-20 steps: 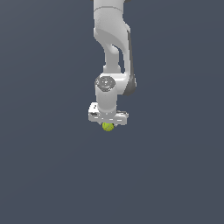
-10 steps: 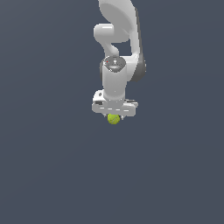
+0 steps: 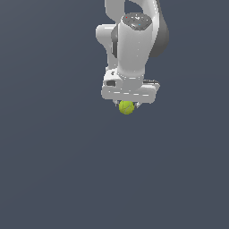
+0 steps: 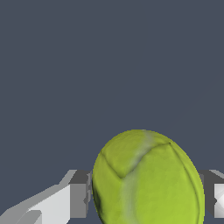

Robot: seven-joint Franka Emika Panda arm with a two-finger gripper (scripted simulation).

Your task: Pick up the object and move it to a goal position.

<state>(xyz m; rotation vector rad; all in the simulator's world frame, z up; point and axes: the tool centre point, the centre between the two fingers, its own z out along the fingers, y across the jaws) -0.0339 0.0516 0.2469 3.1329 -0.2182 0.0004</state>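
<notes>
Over the last second my arm has swung toward the exterior view's right and I now look larger in that view, so I seem to have come toward the camera; the ball [image 3: 126,107] has come along with me the whole way, tucked under the tool [image 3: 127,106] in each picture. I read that as the pick being done and the carry under way: the ball is off any surface I can see and moves with me, not on its own. No goal marker shows in either view, so I cannot say how near the target I am, only that I am in the transport part of the job. My tool is closed down to the width of the ball and has hold of it. In the wrist view the ball [image 4: 148,179] fills the lower middle, with a grey finger pad [image 4: 78,194] pressed against its flank at about 9 o'clock and the other finger just visible at about 3 o'clock, both touching it with no gap I can make out. In the exterior view the ball hangs at 6 o'clock from the white body of my hand, nearly all of it showing between and below the fingers. The seam lines sit tilted across its face. The grasp looks centred and even, so I judge a slip unlikely if I travel smoothly.
</notes>
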